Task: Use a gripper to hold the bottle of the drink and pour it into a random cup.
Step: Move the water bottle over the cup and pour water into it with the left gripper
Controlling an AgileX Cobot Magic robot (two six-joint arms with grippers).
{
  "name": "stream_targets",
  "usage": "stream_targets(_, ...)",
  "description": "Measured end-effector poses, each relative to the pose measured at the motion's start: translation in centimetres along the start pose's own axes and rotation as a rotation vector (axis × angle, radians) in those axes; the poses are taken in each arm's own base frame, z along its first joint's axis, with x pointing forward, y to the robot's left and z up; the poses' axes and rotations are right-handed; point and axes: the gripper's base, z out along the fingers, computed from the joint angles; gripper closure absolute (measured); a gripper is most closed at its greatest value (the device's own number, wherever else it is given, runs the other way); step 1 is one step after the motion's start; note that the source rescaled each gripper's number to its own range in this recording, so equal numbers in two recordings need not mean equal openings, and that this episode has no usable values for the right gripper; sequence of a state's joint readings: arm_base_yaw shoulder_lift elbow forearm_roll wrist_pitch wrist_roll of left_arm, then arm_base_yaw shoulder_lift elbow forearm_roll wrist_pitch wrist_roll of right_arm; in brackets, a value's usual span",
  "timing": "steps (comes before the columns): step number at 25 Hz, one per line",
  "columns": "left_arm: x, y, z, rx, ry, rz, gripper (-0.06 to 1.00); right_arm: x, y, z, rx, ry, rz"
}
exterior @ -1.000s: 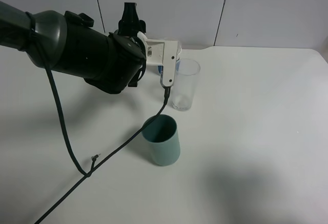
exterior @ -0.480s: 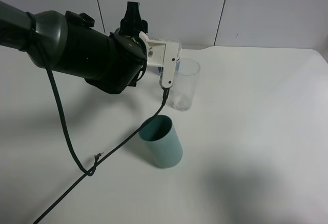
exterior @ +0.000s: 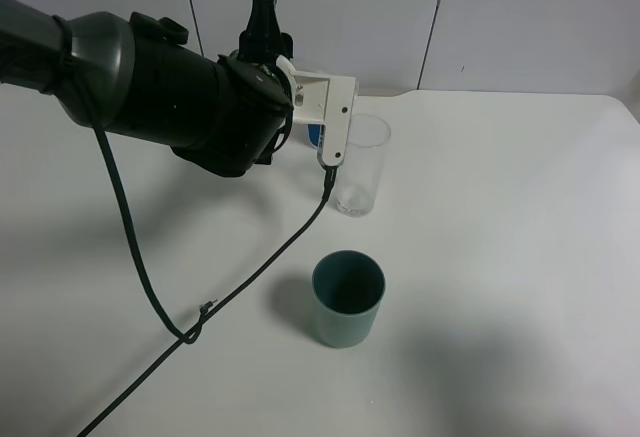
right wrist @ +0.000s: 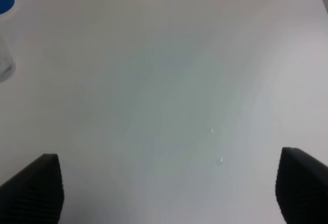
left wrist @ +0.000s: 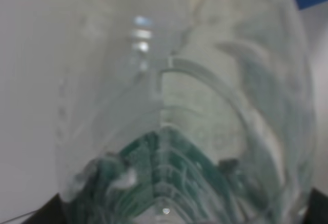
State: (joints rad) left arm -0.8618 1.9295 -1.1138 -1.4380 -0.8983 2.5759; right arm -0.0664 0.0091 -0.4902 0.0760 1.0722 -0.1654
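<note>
- Left gripper (exterior: 334,119) is clamping the bottle (left wrist: 174,131) beside the cup (exterior: 360,165), seemingly readying to pour.
- Right gripper (right wrist: 166,190) is idling, jaws wide, empty.
- Next: tipping the bottle over the cup.

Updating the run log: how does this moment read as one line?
left gripper: shut on bottle | place: by clear cup rim | right gripper: open, empty | teal cup: upright, apart

A white tabletop (exterior: 520,257) carries a tall clear cup (exterior: 360,167), upright. In front of it, apart, stands a teal cup (exterior: 347,299). Just behind it a blue cup (exterior: 314,135) shows, partly hidden. A black cable (exterior: 190,332) trails away from the left gripper.
</note>
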Motion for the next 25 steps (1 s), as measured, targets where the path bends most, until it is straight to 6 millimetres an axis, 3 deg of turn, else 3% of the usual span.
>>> stream_targets(25,0.16,0.03,0.01,-0.004,0.019,0.099,0.94,0.0,0.0,0.0,0.0,0.0,0.0)
